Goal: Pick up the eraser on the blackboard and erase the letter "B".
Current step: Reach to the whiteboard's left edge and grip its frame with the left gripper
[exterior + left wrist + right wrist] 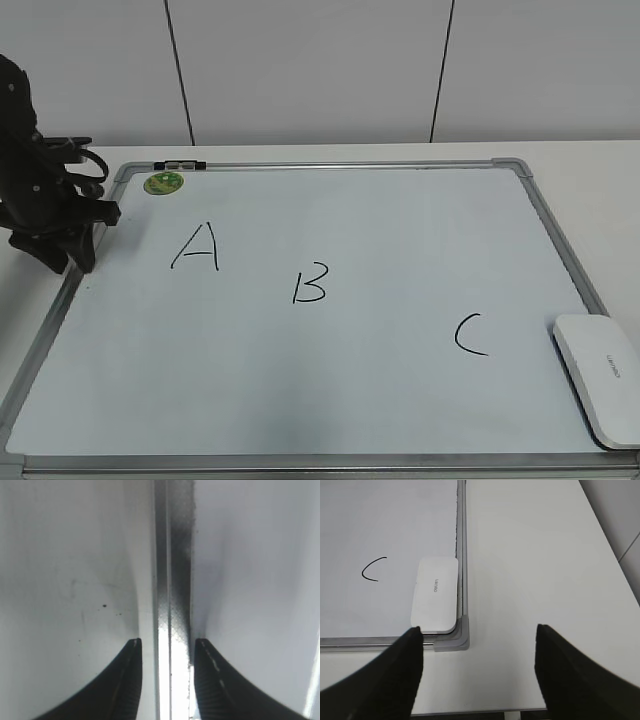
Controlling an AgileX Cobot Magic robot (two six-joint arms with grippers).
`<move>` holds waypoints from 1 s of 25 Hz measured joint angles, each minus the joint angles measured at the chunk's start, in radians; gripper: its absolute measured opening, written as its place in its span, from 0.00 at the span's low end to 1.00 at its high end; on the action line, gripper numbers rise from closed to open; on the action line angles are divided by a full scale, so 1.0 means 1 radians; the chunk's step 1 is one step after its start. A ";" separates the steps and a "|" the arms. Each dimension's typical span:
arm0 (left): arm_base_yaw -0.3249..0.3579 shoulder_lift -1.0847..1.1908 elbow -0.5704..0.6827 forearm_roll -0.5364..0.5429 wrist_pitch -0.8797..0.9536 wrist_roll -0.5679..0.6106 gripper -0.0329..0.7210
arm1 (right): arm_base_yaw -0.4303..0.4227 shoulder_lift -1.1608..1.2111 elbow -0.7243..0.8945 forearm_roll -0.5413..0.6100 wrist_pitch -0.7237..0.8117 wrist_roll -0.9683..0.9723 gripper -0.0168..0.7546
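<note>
The blackboard point(400, 250) is a white board with a grey frame, lying flat on the table. The letter "B" point(309, 284) is drawn in black near its middle, between an "A" point(196, 247) and a "C" point(470, 335). The eraser point(600, 378) is a white rounded block lying in the board's near right corner; it also shows in the right wrist view point(436, 595). My right gripper point(479, 628) is wide open and empty, above the bare table just in front of that corner, apart from the eraser. My left gripper point(70, 262) is over the board's left frame point(172, 555), its jaws point(167, 641) slightly apart and empty.
A round green magnet point(163, 182) sits at the board's far left corner beside a small clip point(180, 164). A grey corner piece point(455, 637) lies by the eraser. The white table point(535, 555) runs to the right of the board, its front edge close below my right gripper.
</note>
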 joint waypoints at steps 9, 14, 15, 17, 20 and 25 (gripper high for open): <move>0.023 0.000 0.000 0.012 0.004 -0.001 0.41 | 0.000 0.000 0.000 0.000 0.000 0.000 0.69; 0.023 0.000 0.000 0.016 0.004 -0.001 0.41 | 0.000 0.000 0.000 0.000 0.000 0.000 0.69; 0.023 0.000 0.000 0.016 0.004 -0.001 0.41 | 0.000 0.000 0.000 0.000 0.000 0.000 0.69; 0.023 0.000 0.000 0.016 0.004 0.004 0.41 | 0.000 0.000 0.000 0.000 0.000 0.000 0.69; 0.023 0.000 0.000 0.016 0.002 0.010 0.40 | 0.000 0.000 0.000 0.000 0.000 0.000 0.69; 0.023 0.000 0.000 0.013 -0.004 0.033 0.36 | 0.000 0.000 0.000 0.000 0.000 0.000 0.69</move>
